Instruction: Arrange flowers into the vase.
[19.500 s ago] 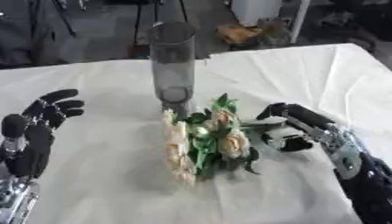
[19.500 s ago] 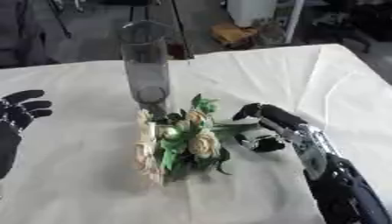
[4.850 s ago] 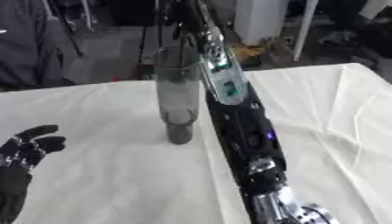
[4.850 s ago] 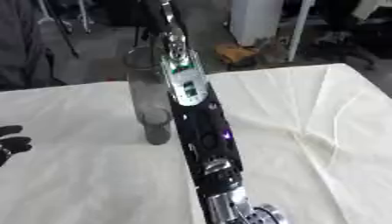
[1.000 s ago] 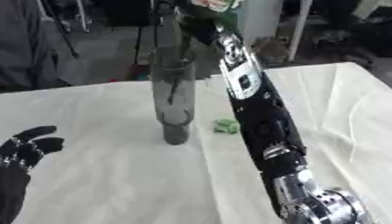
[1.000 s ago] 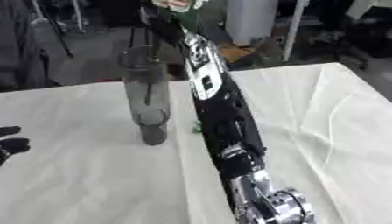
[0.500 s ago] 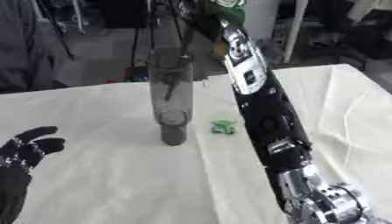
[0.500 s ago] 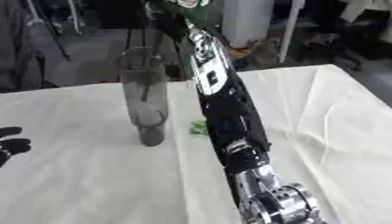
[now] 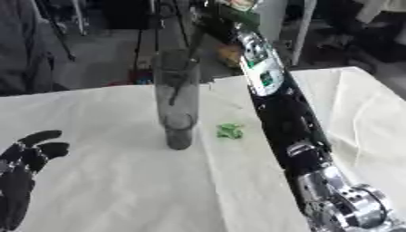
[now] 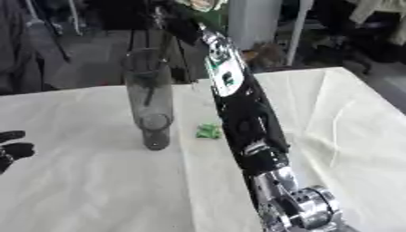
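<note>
Stems (image 9: 184,68) lowered deeper into vase (image 9: 176,102) | right robot hand (image 9: 208,10) grasping flowers | left robot hand (image 9: 24,170) empty

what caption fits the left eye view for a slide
Right arm raised over the tall glass vase, stems dipping inside; a green scrap lies on the white tablecloth.

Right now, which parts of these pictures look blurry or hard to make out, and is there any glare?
Left eye view: the glass vase is soft-edged and the stems inside are just a dark smear; the green scrap on the tablecloth has no clear shape. Right eye view: the right hand is cropped at the top, and the cloth's right side is bright but not glaring.
</note>
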Motion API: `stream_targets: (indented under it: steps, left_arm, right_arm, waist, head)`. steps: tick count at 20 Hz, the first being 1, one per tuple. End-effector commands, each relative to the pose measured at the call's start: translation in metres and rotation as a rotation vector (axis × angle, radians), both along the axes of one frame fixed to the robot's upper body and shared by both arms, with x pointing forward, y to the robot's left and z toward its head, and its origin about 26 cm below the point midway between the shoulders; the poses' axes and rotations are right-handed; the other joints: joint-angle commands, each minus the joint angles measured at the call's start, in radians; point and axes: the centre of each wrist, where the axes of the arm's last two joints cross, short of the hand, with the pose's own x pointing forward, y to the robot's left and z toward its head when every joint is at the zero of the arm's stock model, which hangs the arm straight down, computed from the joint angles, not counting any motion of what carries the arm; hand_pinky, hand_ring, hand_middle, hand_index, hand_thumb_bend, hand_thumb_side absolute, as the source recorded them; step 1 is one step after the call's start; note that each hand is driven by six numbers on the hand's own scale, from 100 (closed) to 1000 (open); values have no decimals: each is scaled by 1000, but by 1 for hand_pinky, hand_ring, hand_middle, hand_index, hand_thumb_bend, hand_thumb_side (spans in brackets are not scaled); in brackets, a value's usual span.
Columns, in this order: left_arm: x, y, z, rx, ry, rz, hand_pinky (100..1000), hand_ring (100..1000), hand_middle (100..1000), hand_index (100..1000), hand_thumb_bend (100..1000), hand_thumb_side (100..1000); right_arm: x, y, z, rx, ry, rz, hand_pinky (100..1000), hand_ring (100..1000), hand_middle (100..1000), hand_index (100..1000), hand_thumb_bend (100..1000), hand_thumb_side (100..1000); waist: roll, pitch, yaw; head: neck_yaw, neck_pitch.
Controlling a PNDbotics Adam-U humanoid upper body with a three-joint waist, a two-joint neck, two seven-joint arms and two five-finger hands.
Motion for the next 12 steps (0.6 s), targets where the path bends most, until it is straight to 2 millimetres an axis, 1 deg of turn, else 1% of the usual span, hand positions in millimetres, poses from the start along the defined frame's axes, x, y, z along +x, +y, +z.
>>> stream_targets:
  steps: [1, 12]
  left_arm:
    - [1, 7, 6, 23, -21, 13, 765, 722, 752, 793, 839, 980]
    - [1, 9, 5, 29, -15, 16, 765, 722, 752, 794, 838, 980]
  right_arm:
    - [1, -8, 13, -20, -39, 8, 761, 751, 456, 503, 144, 801]
    - [3, -13, 18, -49, -73, 43, 765, 755, 461, 507, 143, 807]
  waist:
    - [2, -16, -2]
    - [-5, -23, -14]
  head:
    - [5, 8]
    - [7, 13]
